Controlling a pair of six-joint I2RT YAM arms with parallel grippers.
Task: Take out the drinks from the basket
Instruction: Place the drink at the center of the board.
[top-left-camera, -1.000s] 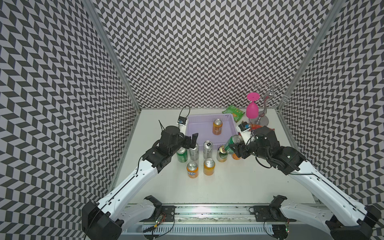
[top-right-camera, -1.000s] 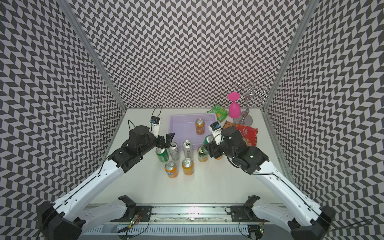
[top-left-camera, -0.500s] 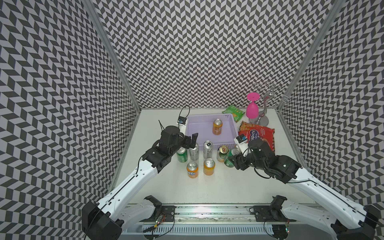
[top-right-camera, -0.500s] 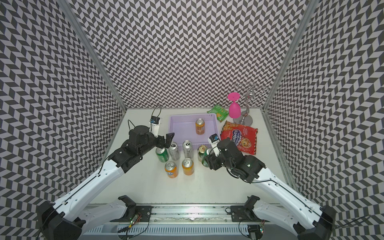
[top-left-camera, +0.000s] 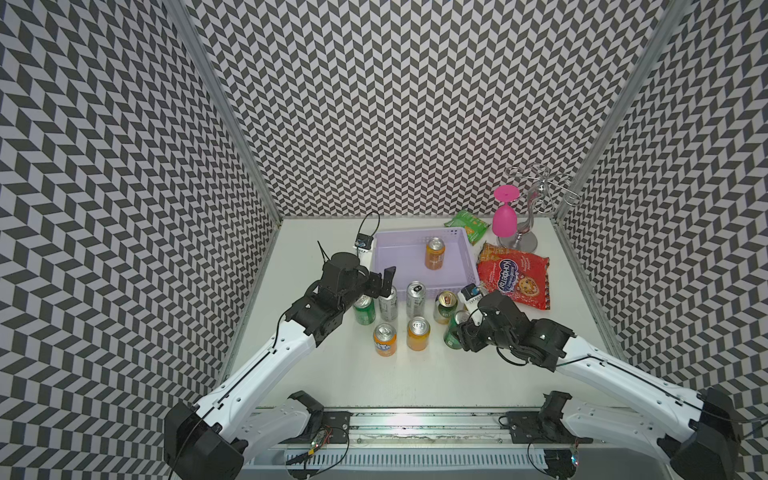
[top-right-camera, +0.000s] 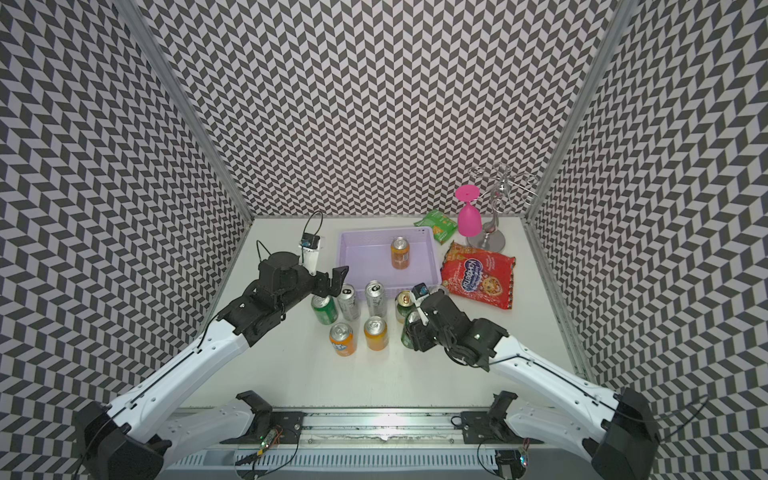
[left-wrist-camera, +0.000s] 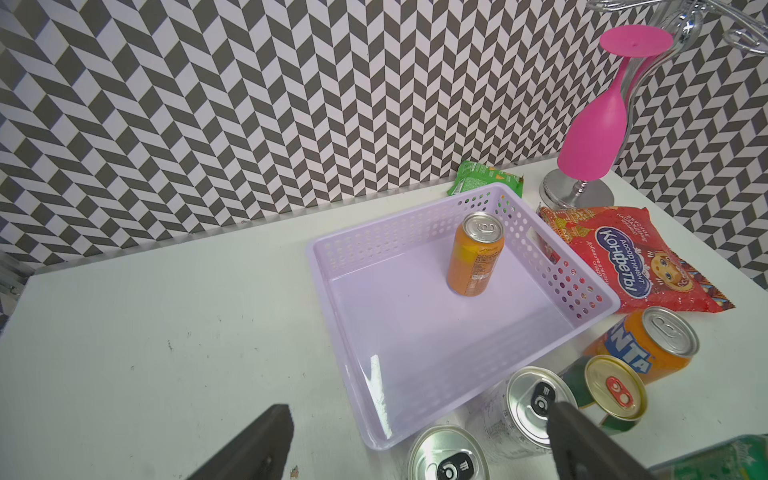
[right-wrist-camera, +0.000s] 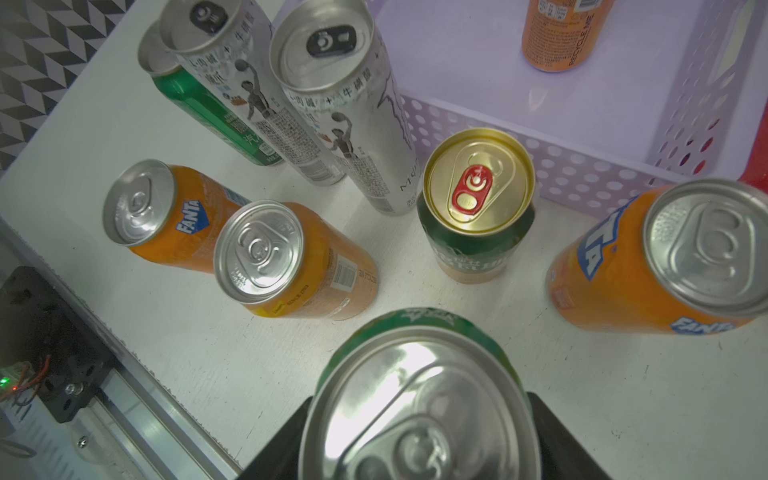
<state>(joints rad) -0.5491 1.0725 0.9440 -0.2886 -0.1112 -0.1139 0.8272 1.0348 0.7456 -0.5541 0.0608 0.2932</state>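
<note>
Just off the near left corner of the basket: left gripper, jaws spread wide and empty, close by a green can. Along the basket's near wall, upright and outside it, a slim silver can and a second slim silver can. Farther from that wall, side by side on the table, an orange Fanta can and a plain orange can. Inside the basket, toward its far right part, a lone orange can, upright. Against the near right corner, outside, a gold-topped green can. Just past it, away from the basket, right gripper clamped on a third green can, one black finger at each side; base on the table or off it: impossible to tell. Beside the same corner, another Fanta can, largely hidden by the right wrist in both top views. Just beside the basket's right wall, a red snack bag. Behind the far right corner, a green snack bag; beyond that, a pink glass upside down on a chrome rack.
</note>
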